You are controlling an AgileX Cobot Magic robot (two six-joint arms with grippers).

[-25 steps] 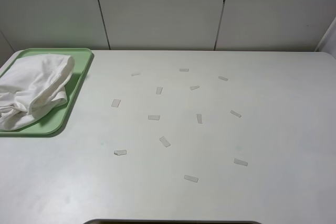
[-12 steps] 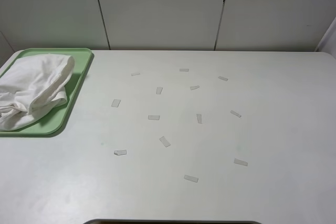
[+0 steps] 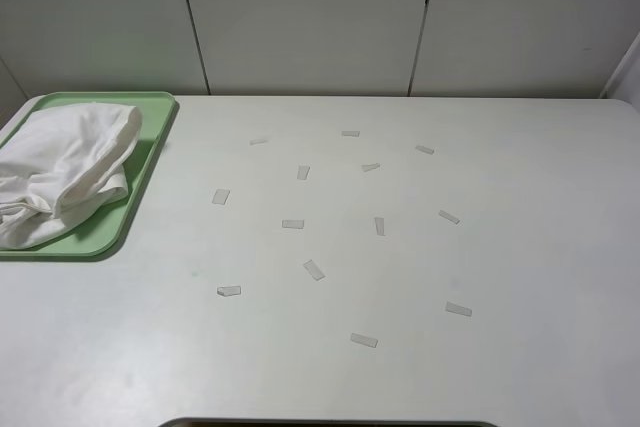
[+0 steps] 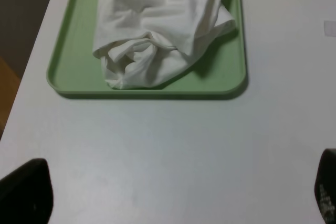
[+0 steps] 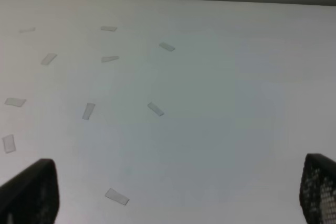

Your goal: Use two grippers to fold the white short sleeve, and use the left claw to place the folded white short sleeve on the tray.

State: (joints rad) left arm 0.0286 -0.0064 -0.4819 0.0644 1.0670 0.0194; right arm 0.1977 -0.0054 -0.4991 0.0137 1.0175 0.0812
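The white short sleeve (image 3: 60, 172) lies bunched and folded on the pale-green tray (image 3: 150, 152) at the table's far left. The left wrist view looks down on the same shirt (image 4: 163, 30) inside the tray (image 4: 152, 88), with my left gripper (image 4: 173, 192) open above bare table short of the tray; only its two black fingertips (image 4: 23, 190) show at the frame's corners. My right gripper (image 5: 178, 192) is open over the table's middle, nothing between its fingertips (image 5: 31, 192). Neither arm appears in the exterior high view.
Several small pale tape strips (image 3: 314, 269) are scattered over the white table's (image 3: 500, 247) middle, also seen in the right wrist view as tape strips (image 5: 155, 109). White wall panels (image 3: 310, 17) stand behind the table. A dark edge (image 3: 330, 423) shows at the table's front.
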